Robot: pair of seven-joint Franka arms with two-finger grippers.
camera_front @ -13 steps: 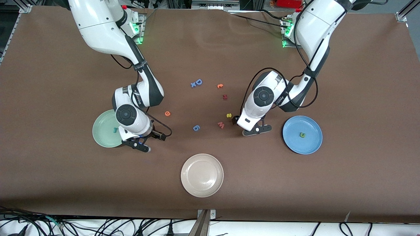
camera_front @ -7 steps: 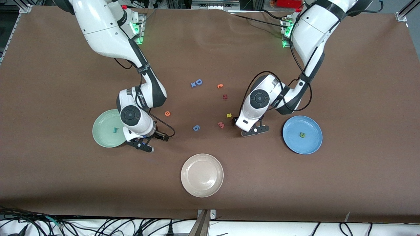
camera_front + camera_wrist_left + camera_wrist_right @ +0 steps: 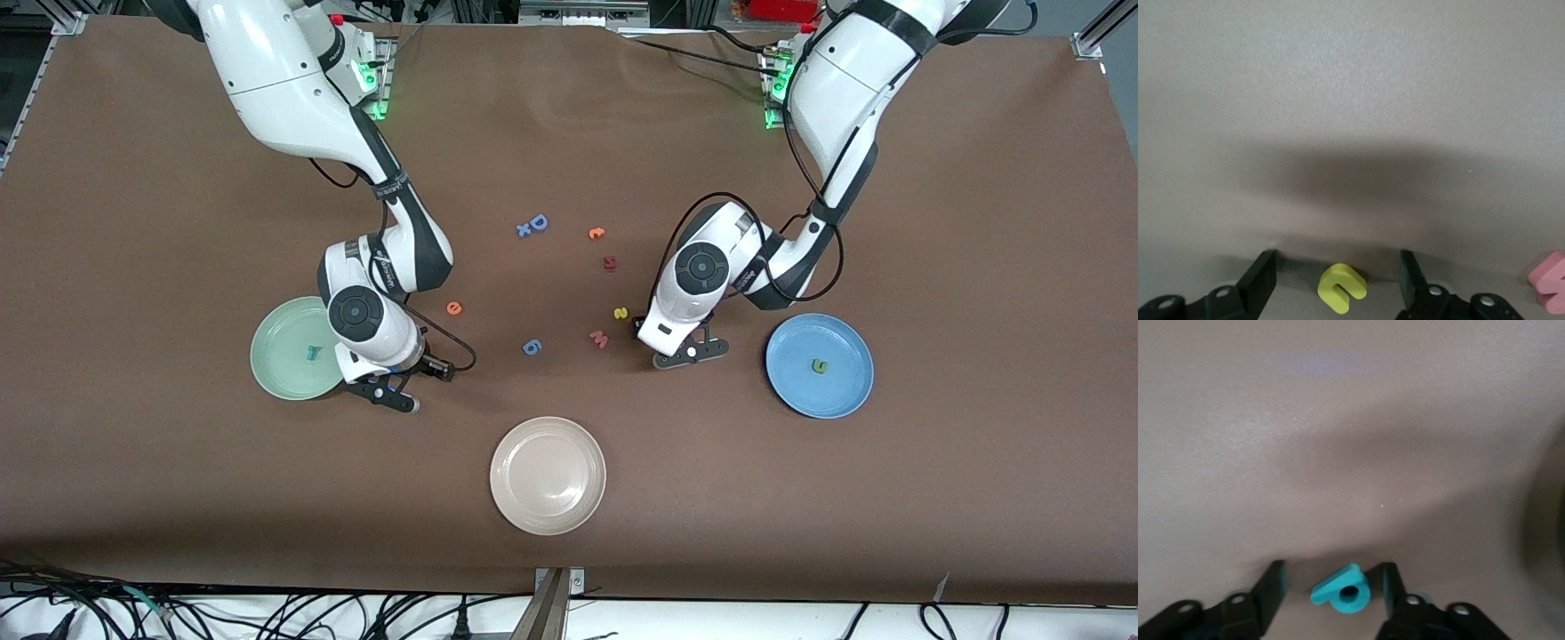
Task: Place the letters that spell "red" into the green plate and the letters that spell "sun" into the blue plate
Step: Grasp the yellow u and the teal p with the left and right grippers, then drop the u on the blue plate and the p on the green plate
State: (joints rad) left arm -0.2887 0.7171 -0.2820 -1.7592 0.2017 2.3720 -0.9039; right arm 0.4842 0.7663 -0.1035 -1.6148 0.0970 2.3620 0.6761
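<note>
The yellow u (image 3: pixel 1341 288) lies on the table between the fingers of my left gripper (image 3: pixel 1337 255), which stands open around it without touching, between the pink w and the blue plate (image 3: pixel 845 391). A green n (image 3: pixel 819 365) lies in the blue plate. My right gripper (image 3: pixel 1333 565) is open around the teal d (image 3: pixel 1345 591); one finger (image 3: pixel 1390 583) is at the letter, the other stands apart. It is beside the green plate (image 3: pixel 271 373), which holds the teal r (image 3: pixel 311 353). The orange e (image 3: pixel 454 308) lies farther from the camera.
A pink w (image 3: pixel 598 339) and a blue 6 (image 3: pixel 532 347) lie mid-table. Farther from the camera are a blue D (image 3: pixel 538 222), a small x (image 3: pixel 524 230), an orange c (image 3: pixel 596 234) and a dark red letter (image 3: pixel 610 263). A beige plate (image 3: pixel 547 476) sits nearest the camera.
Both grippers have come down to the table, the left shifting a little toward the w. Both pairs of jaws have narrowed around their letters, the right more so.
</note>
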